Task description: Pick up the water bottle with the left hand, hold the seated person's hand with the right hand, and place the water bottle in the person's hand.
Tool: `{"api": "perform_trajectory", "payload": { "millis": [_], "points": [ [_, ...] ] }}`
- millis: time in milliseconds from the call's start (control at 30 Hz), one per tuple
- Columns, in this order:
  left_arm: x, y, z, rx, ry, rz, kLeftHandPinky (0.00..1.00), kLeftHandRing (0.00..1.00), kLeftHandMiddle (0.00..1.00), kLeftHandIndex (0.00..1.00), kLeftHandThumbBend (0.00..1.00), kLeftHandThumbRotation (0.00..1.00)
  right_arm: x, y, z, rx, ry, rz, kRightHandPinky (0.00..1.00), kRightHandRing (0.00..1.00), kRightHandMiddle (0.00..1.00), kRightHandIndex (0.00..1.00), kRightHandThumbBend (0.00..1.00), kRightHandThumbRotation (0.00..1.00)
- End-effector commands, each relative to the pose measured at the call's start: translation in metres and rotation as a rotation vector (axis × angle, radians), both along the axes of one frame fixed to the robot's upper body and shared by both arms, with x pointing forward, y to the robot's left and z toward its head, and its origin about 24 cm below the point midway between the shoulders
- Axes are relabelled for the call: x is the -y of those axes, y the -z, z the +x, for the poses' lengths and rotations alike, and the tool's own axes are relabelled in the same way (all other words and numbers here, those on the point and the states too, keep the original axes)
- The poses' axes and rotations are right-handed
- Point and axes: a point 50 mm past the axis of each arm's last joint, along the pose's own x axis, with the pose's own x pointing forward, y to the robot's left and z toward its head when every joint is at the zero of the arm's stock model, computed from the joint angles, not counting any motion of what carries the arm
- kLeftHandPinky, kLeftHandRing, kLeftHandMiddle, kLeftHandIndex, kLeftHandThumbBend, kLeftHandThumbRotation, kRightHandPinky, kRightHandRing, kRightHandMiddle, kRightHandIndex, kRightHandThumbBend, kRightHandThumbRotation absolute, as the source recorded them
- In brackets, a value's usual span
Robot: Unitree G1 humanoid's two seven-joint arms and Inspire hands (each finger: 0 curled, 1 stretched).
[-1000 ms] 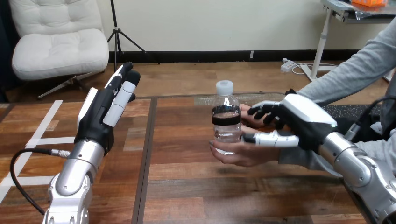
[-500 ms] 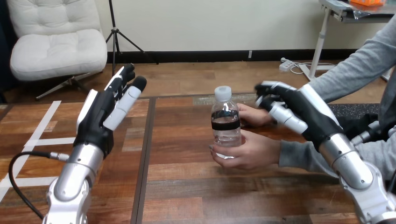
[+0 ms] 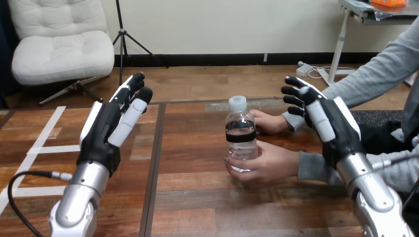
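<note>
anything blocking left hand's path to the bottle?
Nothing visible. Only bare table lies between the left hand and the water bottle, which already sits in the person's nearer hand.

The clear, white-capped water bottle (image 3: 241, 134) stands upright, gripped by the person's nearer hand (image 3: 271, 165).

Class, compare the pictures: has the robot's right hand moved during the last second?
Yes. The right hand has drawn back rightward and upward from the water bottle, leaving the person's hands, and now stands open, apart from both.
</note>
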Motion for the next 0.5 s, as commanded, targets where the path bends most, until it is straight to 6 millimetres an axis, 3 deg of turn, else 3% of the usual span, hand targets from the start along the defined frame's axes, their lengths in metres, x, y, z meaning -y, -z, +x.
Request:
{"api": "perform_trajectory", "payload": {
  "millis": [0, 267, 467],
  "points": [
    [0.007, -0.024, 0.001, 0.128, 0.016, -0.026, 0.86, 0.93, 0.94, 0.91, 0.83, 0.87, -0.006, -0.019, 0.002, 0.073, -0.007, 0.114, 0.92, 0.9, 0.9, 0.92, 1.0, 1.0],
    [0.009, -0.026, -0.009, 0.154, 0.028, -0.095, 0.87, 0.92, 0.93, 0.89, 0.74, 0.87, -0.012, -0.024, -0.009, 0.065, -0.018, 0.242, 0.99, 0.95, 0.92, 0.95, 1.0, 1.0],
    [0.01, -0.026, -0.013, 0.155, 0.035, -0.103, 0.88, 0.92, 0.93, 0.89, 0.74, 0.88, -0.013, -0.026, -0.015, 0.059, -0.027, 0.285, 1.0, 0.96, 0.93, 0.96, 1.0, 1.0]
  ]
}}
